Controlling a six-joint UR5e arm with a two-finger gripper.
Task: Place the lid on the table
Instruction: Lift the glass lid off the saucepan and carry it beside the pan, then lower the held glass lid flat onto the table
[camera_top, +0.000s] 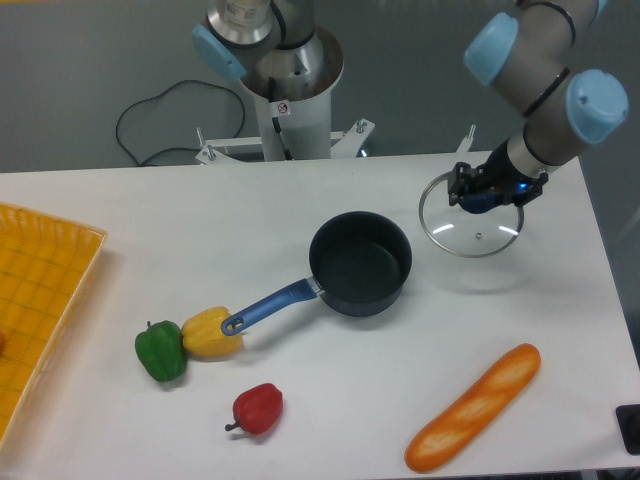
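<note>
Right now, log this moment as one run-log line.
pincer: shut on lid knob | lid: held right of saucepan, clear of it | saucepan: open | table: lid not yet released

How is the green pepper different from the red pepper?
The green pepper is bigger than the red pepper. The green pepper sits right against the yellow pepper, while the red pepper lies alone, apart from the others. The green pepper is farther left; the red pepper is nearer the front edge of the table. Both are shiny, rounded peppers lying on the white table.
</note>
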